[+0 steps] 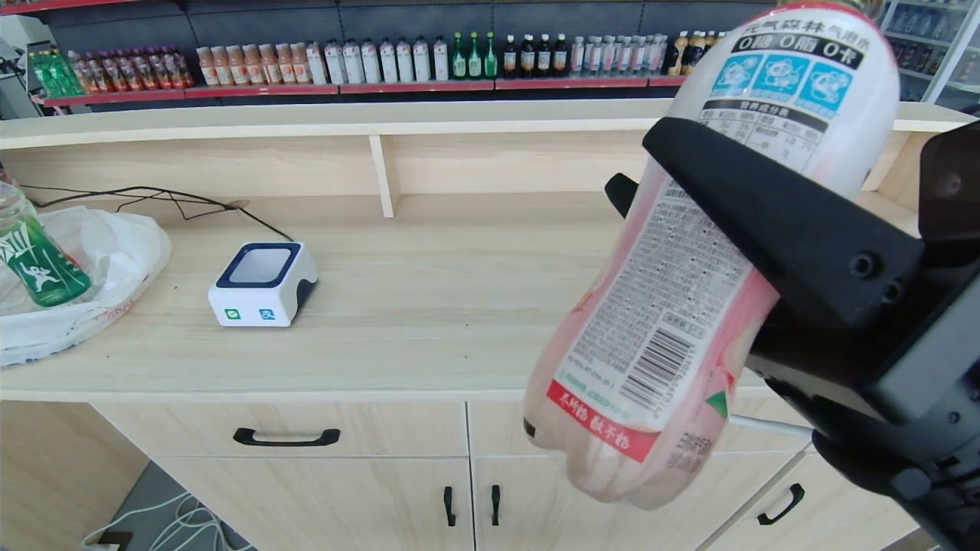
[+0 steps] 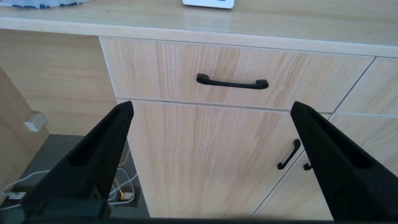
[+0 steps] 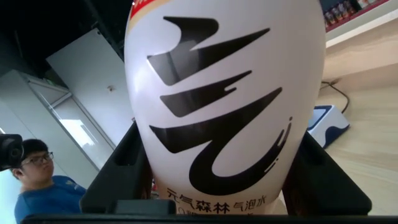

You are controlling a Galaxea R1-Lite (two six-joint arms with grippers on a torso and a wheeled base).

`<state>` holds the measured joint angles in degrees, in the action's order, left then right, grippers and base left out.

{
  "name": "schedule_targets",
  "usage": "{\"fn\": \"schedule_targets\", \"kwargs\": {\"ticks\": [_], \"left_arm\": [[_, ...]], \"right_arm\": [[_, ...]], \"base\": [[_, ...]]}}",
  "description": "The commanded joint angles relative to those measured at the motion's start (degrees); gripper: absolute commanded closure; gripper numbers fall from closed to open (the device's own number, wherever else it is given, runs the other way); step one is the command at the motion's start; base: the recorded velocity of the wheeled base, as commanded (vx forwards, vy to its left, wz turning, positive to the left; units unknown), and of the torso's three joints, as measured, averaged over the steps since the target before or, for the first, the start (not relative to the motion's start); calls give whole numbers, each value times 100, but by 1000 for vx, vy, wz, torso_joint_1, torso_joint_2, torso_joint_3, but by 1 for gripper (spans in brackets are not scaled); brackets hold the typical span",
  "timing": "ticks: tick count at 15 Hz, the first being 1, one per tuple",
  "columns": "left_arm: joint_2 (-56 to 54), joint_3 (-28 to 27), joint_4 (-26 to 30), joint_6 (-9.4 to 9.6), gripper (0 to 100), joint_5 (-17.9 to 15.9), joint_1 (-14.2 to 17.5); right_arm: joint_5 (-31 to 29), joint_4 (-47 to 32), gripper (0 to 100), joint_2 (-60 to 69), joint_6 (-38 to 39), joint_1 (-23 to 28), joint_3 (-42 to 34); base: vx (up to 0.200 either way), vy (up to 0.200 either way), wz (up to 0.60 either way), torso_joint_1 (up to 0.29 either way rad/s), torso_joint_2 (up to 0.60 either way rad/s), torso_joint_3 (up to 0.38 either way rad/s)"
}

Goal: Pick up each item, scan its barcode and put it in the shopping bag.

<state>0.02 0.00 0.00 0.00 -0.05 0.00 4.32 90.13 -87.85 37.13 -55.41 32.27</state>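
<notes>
My right gripper (image 1: 712,184) is shut on a pink-and-white drink bottle (image 1: 689,306), held high and close to the head camera, tilted with its base toward the lower left and its barcode (image 1: 654,367) facing the camera. The same bottle (image 3: 227,99) stands between the fingers in the right wrist view. A white and blue barcode scanner (image 1: 264,283) sits on the wooden counter (image 1: 459,306), left of centre. The white shopping bag (image 1: 92,283) lies at the counter's left end with a green bottle (image 1: 38,260) in it. My left gripper (image 2: 211,130) hangs open in front of the counter, facing the drawer front.
A black cable (image 1: 153,195) runs along the back of the counter to the scanner. Behind the counter a raised ledge (image 1: 383,122) and a shelf of bottles (image 1: 383,61). Drawers and cabinet doors with black handles (image 1: 287,438) lie beneath.
</notes>
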Motion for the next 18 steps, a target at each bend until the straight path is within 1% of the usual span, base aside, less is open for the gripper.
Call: {"fn": "schedule_targets", "kwargs": {"ticks": [1,7,11,12,15,17,18], "left_arm": [[-2,0,0,0,0,-4,0],[-2,0,0,0,0,5,0],[-2,0,0,0,0,5,0],[-2,0,0,0,0,-4,0],[-2,0,0,-9,0,5,0],[-2,0,0,0,0,-4,0],[-2,0,0,-9,0,5,0]], "right_arm": [[34,-12,100,-136,-4,-111,95],[43,-12,100,-268,-189,-392,122],[78,-12,100,-391,-338,-383,535],[140,-12,100,-462,-488,-383,465],[210,-12,100,-462,-681,-348,236],[201,-12,100,-470,-953,-199,210],[210,-12,100,-488,-1033,4,157]], "base": [[0,0,0,0,0,0],[0,0,0,0,0,0],[0,0,0,0,0,0],[0,0,0,0,0,0],[0,0,0,0,0,0],[0,0,0,0,0,0],[0,0,0,0,0,0]]}}
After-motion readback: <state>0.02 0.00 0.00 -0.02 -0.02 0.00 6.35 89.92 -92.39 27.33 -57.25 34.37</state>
